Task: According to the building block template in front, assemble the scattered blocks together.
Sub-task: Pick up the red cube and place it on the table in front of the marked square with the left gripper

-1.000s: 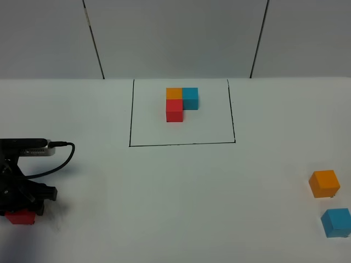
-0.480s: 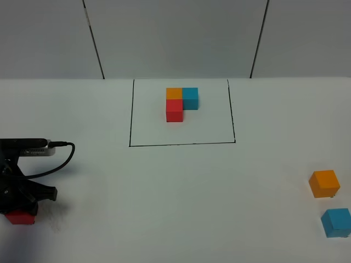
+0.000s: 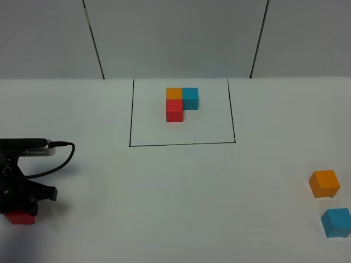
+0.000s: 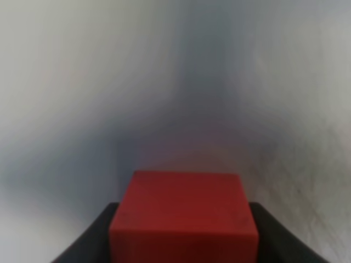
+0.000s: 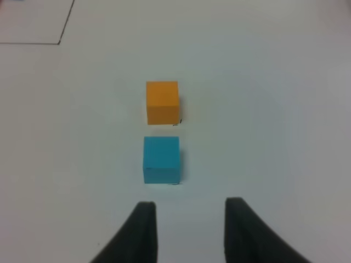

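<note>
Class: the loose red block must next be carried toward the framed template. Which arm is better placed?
Left. Its left gripper is shut on the red block; the right gripper holds nothing.

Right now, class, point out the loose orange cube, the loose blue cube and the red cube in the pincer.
loose orange cube (image 3: 324, 183), exterior high view, top face.
loose blue cube (image 3: 335, 222), exterior high view, top face.
red cube (image 4: 184, 216), left wrist view, top face.
</note>
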Controlling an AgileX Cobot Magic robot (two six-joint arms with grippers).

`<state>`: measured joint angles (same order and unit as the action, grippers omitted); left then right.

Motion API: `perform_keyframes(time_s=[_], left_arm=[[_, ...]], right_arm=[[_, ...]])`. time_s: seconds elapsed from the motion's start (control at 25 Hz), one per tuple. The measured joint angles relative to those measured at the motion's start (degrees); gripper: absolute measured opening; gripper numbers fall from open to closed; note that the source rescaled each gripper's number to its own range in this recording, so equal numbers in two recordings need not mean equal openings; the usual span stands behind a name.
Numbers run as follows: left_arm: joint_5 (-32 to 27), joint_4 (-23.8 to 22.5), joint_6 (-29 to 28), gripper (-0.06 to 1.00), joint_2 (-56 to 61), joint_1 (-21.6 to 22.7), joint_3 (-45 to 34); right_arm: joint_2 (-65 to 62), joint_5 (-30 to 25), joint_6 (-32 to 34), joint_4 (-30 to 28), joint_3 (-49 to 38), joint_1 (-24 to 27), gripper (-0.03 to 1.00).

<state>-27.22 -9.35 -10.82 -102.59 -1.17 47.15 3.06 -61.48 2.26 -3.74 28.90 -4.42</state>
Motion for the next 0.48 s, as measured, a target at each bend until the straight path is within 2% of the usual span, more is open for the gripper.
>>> perform_keyframes(time_s=[0.48], left_arm=[[-0.13, 0.00, 0.35, 0.01, 0.00, 0.00, 0.00]], right_arm=[[0.00, 0.00, 0.00, 0.00, 0.00, 0.00, 0.00]])
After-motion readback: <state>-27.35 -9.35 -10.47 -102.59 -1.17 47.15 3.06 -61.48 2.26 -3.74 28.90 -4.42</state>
